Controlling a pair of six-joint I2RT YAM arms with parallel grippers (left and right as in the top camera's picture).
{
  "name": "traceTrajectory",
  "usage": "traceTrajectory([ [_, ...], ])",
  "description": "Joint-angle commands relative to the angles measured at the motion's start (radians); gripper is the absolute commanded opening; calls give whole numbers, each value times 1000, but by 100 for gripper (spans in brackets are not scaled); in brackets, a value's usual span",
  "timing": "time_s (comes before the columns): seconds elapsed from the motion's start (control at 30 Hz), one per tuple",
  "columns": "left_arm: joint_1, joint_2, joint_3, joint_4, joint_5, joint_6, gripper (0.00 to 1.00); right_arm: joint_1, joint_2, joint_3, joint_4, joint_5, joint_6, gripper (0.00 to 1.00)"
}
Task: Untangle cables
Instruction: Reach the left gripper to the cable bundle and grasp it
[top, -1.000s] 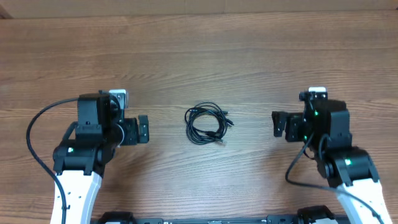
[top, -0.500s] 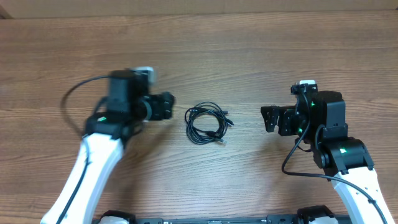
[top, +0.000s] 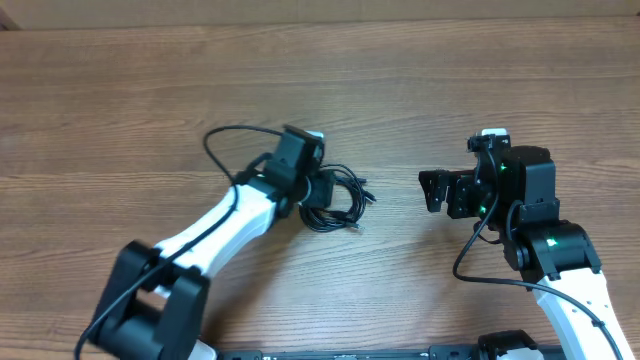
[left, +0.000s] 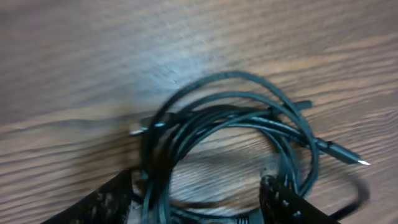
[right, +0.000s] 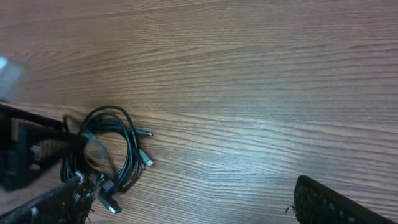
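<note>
While the left gripper (top: 318, 190) hangs low over the table (top: 450, 80), its 2 fingers (left: 115, 202) are spread wide and hold nothing. The cables (left: 230, 143) lie in 1 small round bundle on the wood, in the middle of the table. Part of the bundle sits right between those 2 fingers. A small plug (left: 345, 155) sticks out on 1 side. The right gripper (top: 432, 192) is well apart from the bundle, on the far side from the left arm. Its fingers (right: 329, 202) are spread wide too and hold nothing.

I think the next job is to pinch part of the bundle. Many loops lie on top of each other, so the fingers may squeeze all of them at once. Then a pull would lift the whole bundle or make the knot tighter. The cords are thin, so 1 could also slide out of the pinch. If the fingers go too low, they may bump the wood.
</note>
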Motion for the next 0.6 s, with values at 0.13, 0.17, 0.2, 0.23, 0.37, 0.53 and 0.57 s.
traceTrajectory([
  [0.13, -41, 101, 15, 6, -82, -21, 60, 5, -4, 25, 8, -6, 5, 100],
  [0.17, -41, 105, 15, 5, -96, -21, 61, 5, -4, 25, 8, -6, 5, 100],
  [0.2, -41, 110, 15, 5, -110, -21, 61, 5, -4, 25, 8, -6, 5, 100],
  [0.23, -41, 114, 15, 4, -122, -21, 61, 5, -4, 25, 8, -6, 5, 100],
  [0.37, -41, 122, 15, 5, -130, -28, 45, 5, -4, 25, 8, -6, 5, 100],
  [0.53, -41, 122, 14, 4, -137, -37, 22, 5, -5, 25, 13, -6, 5, 100],
  [0.57, -41, 122, 14, 4, -137, -37, 20, 5, -4, 25, 14, -6, 5, 100],
])
